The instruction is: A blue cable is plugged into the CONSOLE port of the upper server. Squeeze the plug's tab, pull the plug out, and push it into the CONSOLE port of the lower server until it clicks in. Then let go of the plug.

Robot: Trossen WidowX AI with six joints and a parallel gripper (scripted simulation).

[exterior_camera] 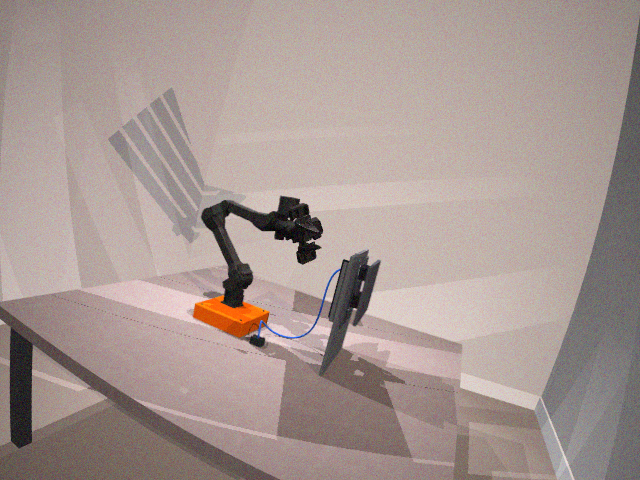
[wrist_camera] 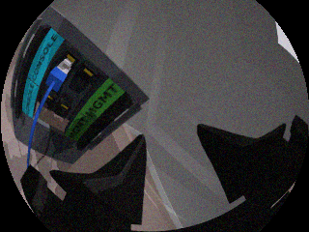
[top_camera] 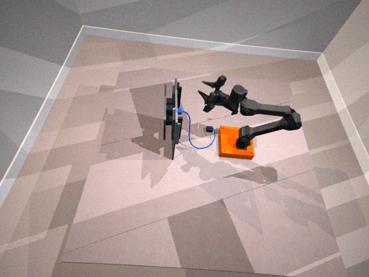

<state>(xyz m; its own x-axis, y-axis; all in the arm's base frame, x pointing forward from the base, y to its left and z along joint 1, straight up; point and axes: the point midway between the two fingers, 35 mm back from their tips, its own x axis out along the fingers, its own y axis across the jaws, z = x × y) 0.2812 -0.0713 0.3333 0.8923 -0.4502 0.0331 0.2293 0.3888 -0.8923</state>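
Wrist: blue plug (top_camera: 179, 111) (wrist_camera: 57, 78) upper left of end effector (top_camera: 202, 86) (exterior_camera: 316, 237) (wrist_camera: 172, 134) | end effector half-open, empty

"CONSOLE" on a cyan strip (wrist_camera: 43, 65) and "MGMT" on a green strip (wrist_camera: 97, 108), both partly repeated.

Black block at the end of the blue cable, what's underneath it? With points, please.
The black block (top_camera: 209, 128) (exterior_camera: 256, 341) appears to sit on the table (top_camera: 125, 190) (exterior_camera: 155, 361), its surface visible around it. The patch directly underneath is covered, so I can't tell whether anything is there.
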